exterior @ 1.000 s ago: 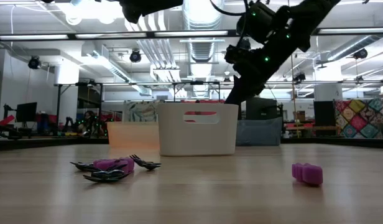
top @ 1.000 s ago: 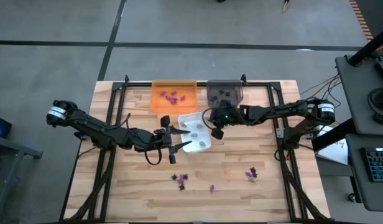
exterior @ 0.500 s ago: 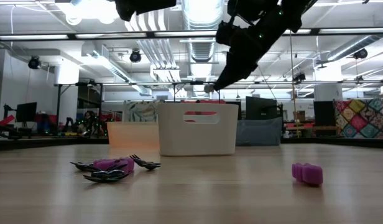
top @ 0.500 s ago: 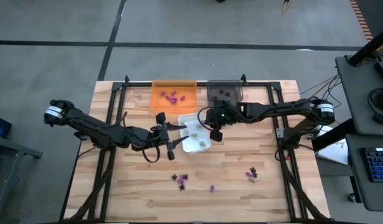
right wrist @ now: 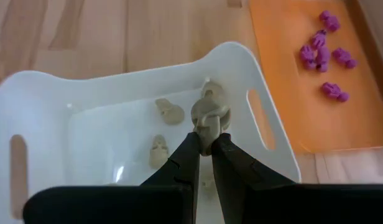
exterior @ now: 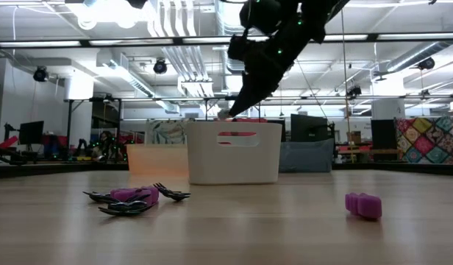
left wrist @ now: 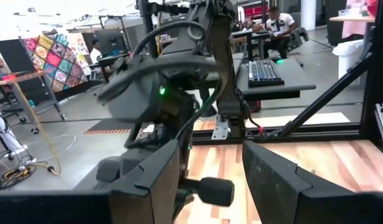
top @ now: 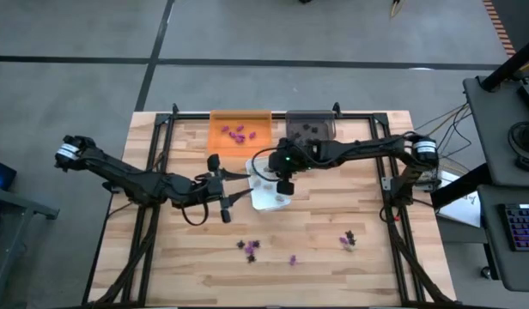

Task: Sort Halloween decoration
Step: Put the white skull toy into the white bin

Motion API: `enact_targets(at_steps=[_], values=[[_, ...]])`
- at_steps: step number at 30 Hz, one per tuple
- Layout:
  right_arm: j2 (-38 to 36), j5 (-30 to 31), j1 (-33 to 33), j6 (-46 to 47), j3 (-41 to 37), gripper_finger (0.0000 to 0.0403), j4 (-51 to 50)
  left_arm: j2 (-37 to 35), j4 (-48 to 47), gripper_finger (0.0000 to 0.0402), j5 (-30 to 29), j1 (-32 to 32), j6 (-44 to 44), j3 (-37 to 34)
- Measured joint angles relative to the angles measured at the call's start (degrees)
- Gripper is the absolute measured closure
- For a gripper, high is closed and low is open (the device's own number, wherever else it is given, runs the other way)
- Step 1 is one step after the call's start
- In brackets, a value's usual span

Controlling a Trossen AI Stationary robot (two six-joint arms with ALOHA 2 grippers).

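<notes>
The right gripper [right wrist: 205, 144], pinched shut on a beige skull [right wrist: 209, 119], hung over the white tray [right wrist: 275, 149], ready to drop it among its kind.

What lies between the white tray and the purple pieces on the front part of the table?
Only bare wood: in the high view, nothing lies between the white tray and the loose purple pieces.
</notes>
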Motion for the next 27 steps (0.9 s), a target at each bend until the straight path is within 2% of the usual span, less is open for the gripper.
enact_targets(at_steps=[12,17,20,27], values=[[8.23,0.63,-0.02,1.56,5.63,0.0372,-1.56,-1.34,-1.71,0.0242,-0.13,-1.39,-0.42,0.0],[11.75,2.32,-0.02,2.59,6.88,0.0372,-1.72,-1.52,-1.86,0.0242,-2.63,-1.88,-0.42,0.0],[12.54,5.2,-0.02,3.3,7.19,0.0372,-2.41,-1.59,-2.15,0.0242,-2.99,-1.99,-0.44,0.0],[12.46,5.7,-0.04,5.97,7.15,0.0372,-2.85,-1.59,-2.74,0.0242,-3.02,-1.99,-0.44,0.0]])
